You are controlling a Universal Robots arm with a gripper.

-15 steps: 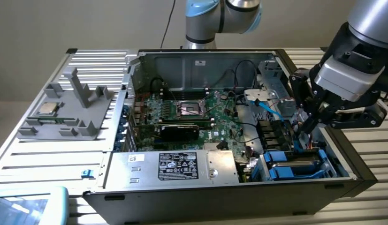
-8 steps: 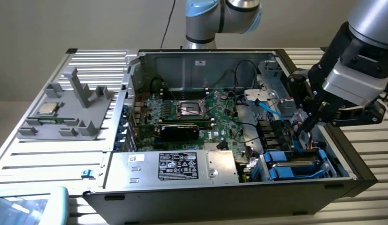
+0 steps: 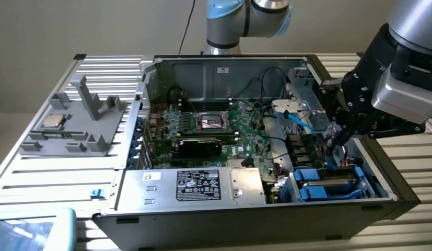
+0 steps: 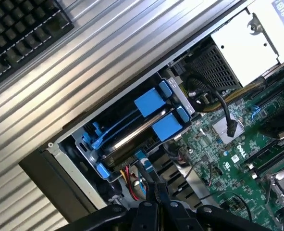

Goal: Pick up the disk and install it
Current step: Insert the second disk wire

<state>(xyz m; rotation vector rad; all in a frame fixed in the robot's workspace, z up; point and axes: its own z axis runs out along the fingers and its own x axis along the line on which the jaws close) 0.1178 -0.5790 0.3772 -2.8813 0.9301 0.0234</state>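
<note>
You can see the disk (image 4: pixel 132 137) already sitting in its blue holder down in the corner bay of the computer case (image 3: pixel 223 65), and the fingers (image 4: pixel 160 195) are closed on nothing just above it.

Left of the open computer case (image 3: pixel 223 63), a grey fixture (image 3: pixel 80 123) holds what looks like a processor chip (image 3: pixel 50 121).

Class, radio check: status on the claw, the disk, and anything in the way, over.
Claw shut, empty, above the case's drive corner. Disk seated in its bay, blue carrier around it. Loose cables beside the bay, near the claw.
</note>
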